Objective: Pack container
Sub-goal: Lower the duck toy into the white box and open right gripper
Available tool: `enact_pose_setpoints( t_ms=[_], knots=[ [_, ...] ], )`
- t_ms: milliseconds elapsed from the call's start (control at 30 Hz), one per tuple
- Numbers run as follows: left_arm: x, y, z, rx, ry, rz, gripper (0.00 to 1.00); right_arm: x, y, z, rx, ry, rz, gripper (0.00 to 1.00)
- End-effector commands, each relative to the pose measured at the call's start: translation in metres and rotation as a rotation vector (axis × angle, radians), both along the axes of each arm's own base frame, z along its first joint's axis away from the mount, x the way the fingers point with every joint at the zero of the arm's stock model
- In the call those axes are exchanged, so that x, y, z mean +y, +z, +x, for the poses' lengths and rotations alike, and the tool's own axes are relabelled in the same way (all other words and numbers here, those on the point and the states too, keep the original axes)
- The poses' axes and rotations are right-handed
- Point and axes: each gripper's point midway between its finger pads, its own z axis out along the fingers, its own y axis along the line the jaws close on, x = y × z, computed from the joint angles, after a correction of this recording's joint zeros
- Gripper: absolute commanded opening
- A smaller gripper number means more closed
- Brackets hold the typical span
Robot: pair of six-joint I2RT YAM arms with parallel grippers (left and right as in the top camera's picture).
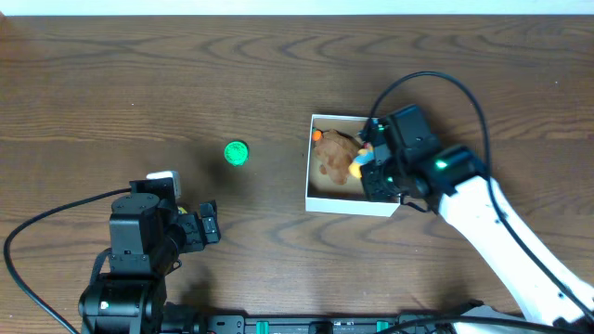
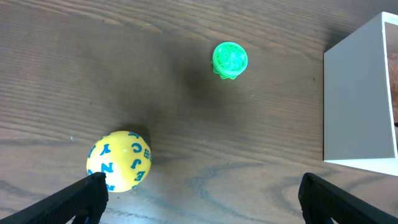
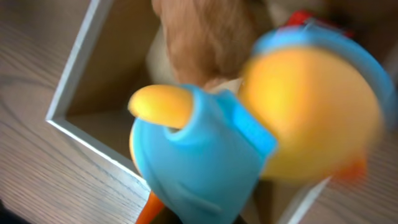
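Observation:
The container (image 1: 320,199) is a square white box with a tan inside, right of the table's middle. A brown plush toy (image 1: 332,156) and a small orange thing (image 1: 317,135) lie in it. My right gripper (image 1: 371,160) is over the box's right side, shut on a blue and yellow duck toy (image 1: 359,160). In the right wrist view the duck (image 3: 205,155) hides the fingers, above the box rim (image 3: 71,93) and plush (image 3: 205,34). My left gripper (image 2: 202,199) is open and empty. A yellow lettered ball (image 2: 119,160) lies by its left finger.
A green round toy (image 1: 237,153) lies on the wooden table left of the box; it also shows in the left wrist view (image 2: 229,60). The box's white outer wall (image 2: 357,99) stands at the right of that view. A black cable loops behind the right arm.

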Motion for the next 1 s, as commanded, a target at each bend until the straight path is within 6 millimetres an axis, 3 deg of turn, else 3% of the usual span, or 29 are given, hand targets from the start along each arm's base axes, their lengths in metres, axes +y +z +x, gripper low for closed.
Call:
enact_pose_setpoints(
  t_ms=[0,133,167,233,333,467,600,767,867,933,967],
  knots=[
    [-0.001,0.008,0.001,-0.015,0.004,-0.016,0.98,0.002,-0.018,-0.002,0.049,0.002,-0.028,0.04],
    [-0.001,0.008,0.001,-0.015,0.004,-0.016,0.98,0.002,-0.031,-0.003,0.090,0.000,-0.044,0.08],
    [-0.001,0.008,0.001,-0.015,0.005,-0.015,0.98,0.002,-0.032,-0.003,0.094,0.000,-0.046,0.13],
    [-0.001,0.008,0.001,-0.015,0.004,-0.016,0.98,0.002,-0.032,-0.003,0.095,0.000,-0.047,0.26],
    [-0.001,0.008,0.001,-0.015,0.004,-0.016,0.98,0.003,-0.031,-0.002,0.089,0.000,-0.043,0.58],
    [-0.001,0.008,0.001,-0.015,0.004,-0.016,0.98,0.005,-0.030,0.001,0.076,0.001,-0.037,0.65],
    [-0.001,0.008,0.001,-0.015,0.004,-0.016,0.98,0.009,-0.022,0.010,0.042,0.001,-0.019,0.65],
    [-0.001,0.008,0.001,-0.016,0.004,-0.015,0.98,0.013,0.003,0.030,-0.032,-0.020,0.001,0.64],
    [-0.001,0.008,0.001,-0.016,0.004,-0.015,0.98,-0.013,0.030,0.054,-0.101,-0.191,-0.042,0.68],
    [-0.001,0.008,0.001,-0.016,0.004,-0.015,0.98,-0.039,0.054,0.070,-0.152,-0.328,-0.055,0.82],
    [-0.001,0.008,0.001,-0.016,0.004,-0.015,0.98,-0.056,0.070,0.079,-0.179,-0.393,-0.042,0.95]
  ],
)
